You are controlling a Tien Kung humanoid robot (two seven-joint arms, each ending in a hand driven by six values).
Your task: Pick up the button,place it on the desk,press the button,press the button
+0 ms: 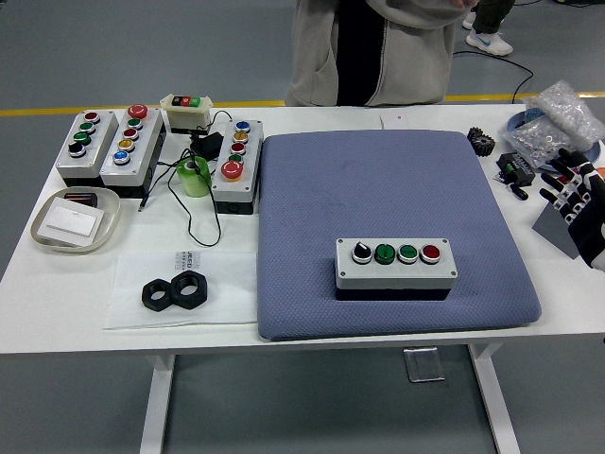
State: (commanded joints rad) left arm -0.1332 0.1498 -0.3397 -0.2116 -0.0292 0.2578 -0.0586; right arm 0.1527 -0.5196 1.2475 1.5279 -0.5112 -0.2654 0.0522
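Pressing is the step in hand, I judge: the button box (394,262) already sits on the blue pad (388,189). Right hand (579,197) hovers at the table's right edge, fingers spread and empty, and must reach left over the buttons.

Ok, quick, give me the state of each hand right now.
Left hand: not in view.
Right hand: open, fingers spread, holding nothing, at the table's right edge, away from the button box.

Matt textured cloth pad (397,189), glossy plastic buttons (396,253)
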